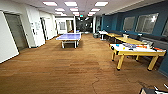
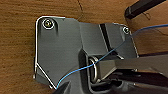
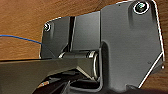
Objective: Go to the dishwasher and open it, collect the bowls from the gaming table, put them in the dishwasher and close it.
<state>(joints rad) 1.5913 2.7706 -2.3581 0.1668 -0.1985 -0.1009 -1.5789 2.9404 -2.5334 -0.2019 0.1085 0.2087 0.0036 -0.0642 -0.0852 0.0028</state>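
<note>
Gaming table [image 1: 137, 51] sits right of centre, mid-distance: glossy white top, yellow frame + legs, colourful graphic down the middle. On its near-left end there's a small blue blob, maybe a bowl, w/ a yellowish speck beside it, too blurred to call. Dishwasher isn't anywhere in this stretch of room. Just behind the gaming table, more yellow-topped tables [image 1: 127, 40] run along the dark blue wall [image 1: 117, 21]. Further off, left of centre, a blue ping-pong table [image 1: 70, 37] stands on the wood-look floor [image 1: 62, 72]; white walls and a grey door [image 1: 15, 30] line the left side. Wrist views look down at that floor past the robot's own dark plates, thin blue cable [image 2: 100, 60] trailing across. Fingers of either gripper: can't tell how far open, can't tell if anything's held. Risks from here, as I read it: clipping a yellow leg if the base swings in tight, the loose cable snagging on a corner, or mistaking the plain yellow tables for the target
</note>
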